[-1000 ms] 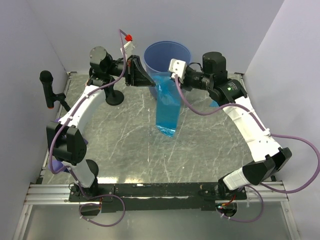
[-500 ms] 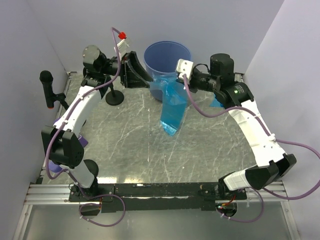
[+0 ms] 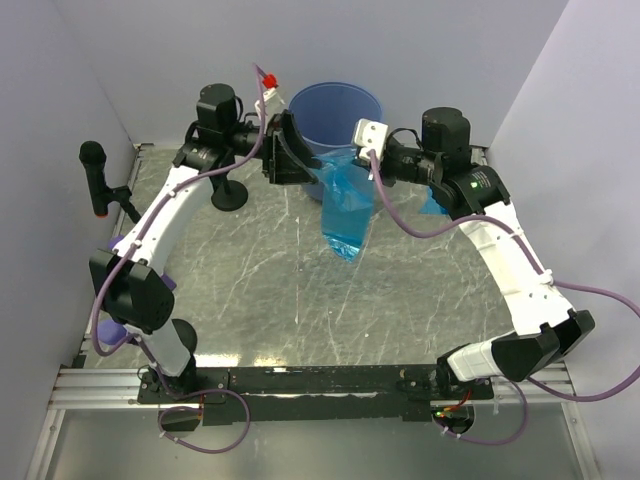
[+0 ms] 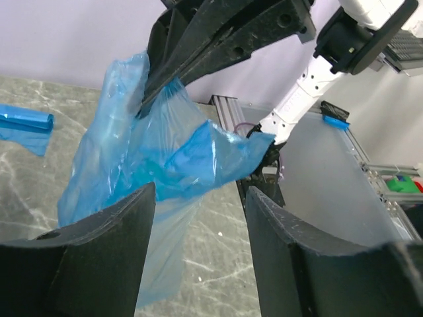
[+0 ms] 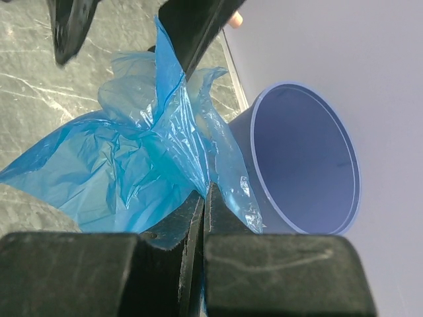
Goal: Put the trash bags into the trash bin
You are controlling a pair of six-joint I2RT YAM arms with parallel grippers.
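A thin translucent blue trash bag (image 3: 346,208) hangs over the table just in front of the trash bin (image 3: 335,110), a round blue bucket at the back. My right gripper (image 5: 206,189) is shut on the bag's (image 5: 132,165) upper edge, beside the bin's rim (image 5: 350,152). My left gripper (image 4: 199,221) stands open just left of the bag (image 4: 158,152), its fingers (image 4: 99,257) apart with no grip on the film. A small rolled blue bag (image 4: 25,124) lies on the table, seen also as a blue packet (image 3: 430,207) behind the right arm.
A black post with a round foot (image 3: 228,196) stands at the back left, next to the left arm. A black handle-shaped fixture (image 3: 95,176) sticks out from the left wall. Purple walls close in the table on three sides.
My left gripper opened and let go of the bag, drew back left, then came back towards it. The bag now hangs from my right gripper alone, slightly further right.
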